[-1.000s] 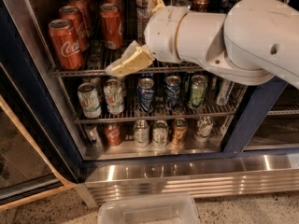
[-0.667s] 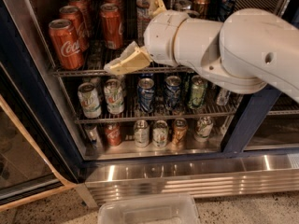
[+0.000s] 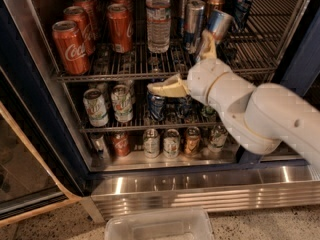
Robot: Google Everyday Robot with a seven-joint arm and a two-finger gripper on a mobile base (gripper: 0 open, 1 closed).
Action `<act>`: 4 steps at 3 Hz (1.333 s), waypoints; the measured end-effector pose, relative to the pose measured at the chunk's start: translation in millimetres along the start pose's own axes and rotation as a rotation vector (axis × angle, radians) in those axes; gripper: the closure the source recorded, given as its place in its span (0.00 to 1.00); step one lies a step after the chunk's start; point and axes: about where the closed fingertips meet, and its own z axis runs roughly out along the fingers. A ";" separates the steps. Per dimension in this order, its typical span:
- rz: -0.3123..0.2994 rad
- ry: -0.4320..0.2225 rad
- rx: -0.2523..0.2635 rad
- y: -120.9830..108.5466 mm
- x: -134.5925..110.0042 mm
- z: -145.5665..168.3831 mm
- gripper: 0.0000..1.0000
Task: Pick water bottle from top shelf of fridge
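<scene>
gripper [image 3: 179, 61]: open wide and empty, at the front edge of the top shelf [image 3: 115, 77]; one finger lying toward 9 o'clock along the rail, the other reaching toward 12 o'clock.
water bottle [image 3: 158, 18]: upright on the top shelf of the fridge [image 3: 30, 91], at 11 o'clock from the gripper, apart from it, not yet grasped.
risk, slim can [image 3: 218, 25]: tilted, with the upper finger [image 3: 207, 45] touching or just beside it; likely to topple into its neighbours if pushed.
risk, second slim can [image 3: 193, 18]: just beside the bottle at its 3 o'clock; little gap for a finger, so easily knocked or pinched along with the bottle.
risk, rail: lower finger [image 3: 165, 88] at or just under rail level; could snag the wire on a move inward.
risk, cola cans [image 3: 70, 45]: near the bottle at its 9 o'clock; could be shoved by a wide sweep left.
risk, grip: ribbed clear plastic, probably soft; could slip under a light or off-centre hold.
writing, cola cans: white "Coca" script legible on the front one, Coca-Cola by the look.
writing, bottle label: pale band, text not legible.
writing, lower cans [image 3: 121, 103]: green-and-white among others, brands not legible.
at 6 o'clock of the view: clear plastic tub [image 3: 160, 226] on the floor, no label visible.
</scene>
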 end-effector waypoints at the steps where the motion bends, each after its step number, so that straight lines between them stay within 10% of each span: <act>1: 0.051 -0.039 0.080 7.3 14.4 17.0 0.00; 4: 0.122 -0.095 0.130 0.6 7.7 32.9 0.00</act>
